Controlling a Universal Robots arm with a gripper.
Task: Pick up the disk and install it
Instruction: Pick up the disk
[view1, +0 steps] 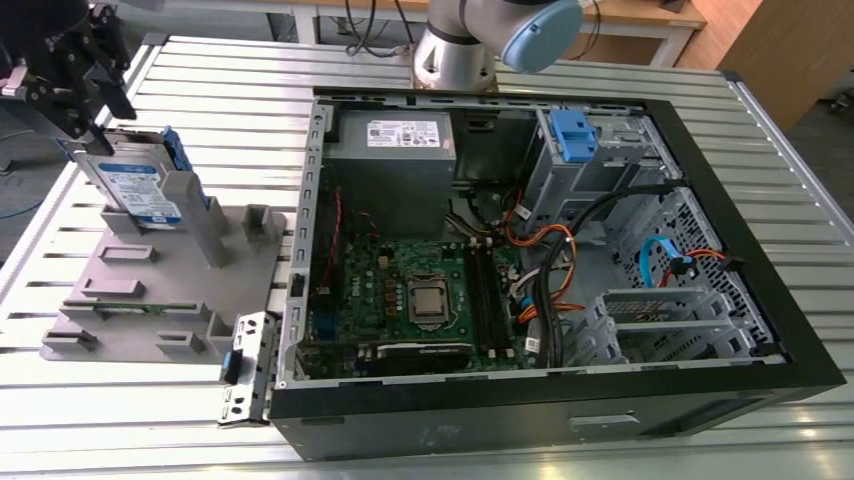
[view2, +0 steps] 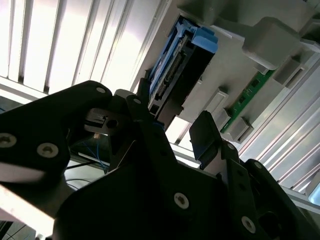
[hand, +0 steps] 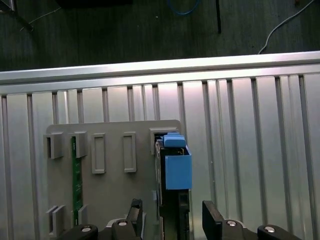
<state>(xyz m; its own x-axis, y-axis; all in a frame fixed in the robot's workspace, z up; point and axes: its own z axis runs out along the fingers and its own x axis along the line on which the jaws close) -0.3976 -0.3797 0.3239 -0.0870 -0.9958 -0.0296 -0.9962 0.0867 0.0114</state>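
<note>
One disk (view1: 140, 190) stands upright in a grey rack (view1: 147, 300) at the exterior view's left, with the gripper (view1: 83, 105) just above it. In the first wrist view, spread fingers (hand: 212, 220) flank the disk without touching it. In the second wrist view, the jaws are likewise open, one on either side of it.

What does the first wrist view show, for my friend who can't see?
A flat silver hard drive in a blue plastic bracket stands on edge in a grey plastic holder, with the black gripper open, one finger either side of it. The holder rests on a ribbed silver metal table.
</note>
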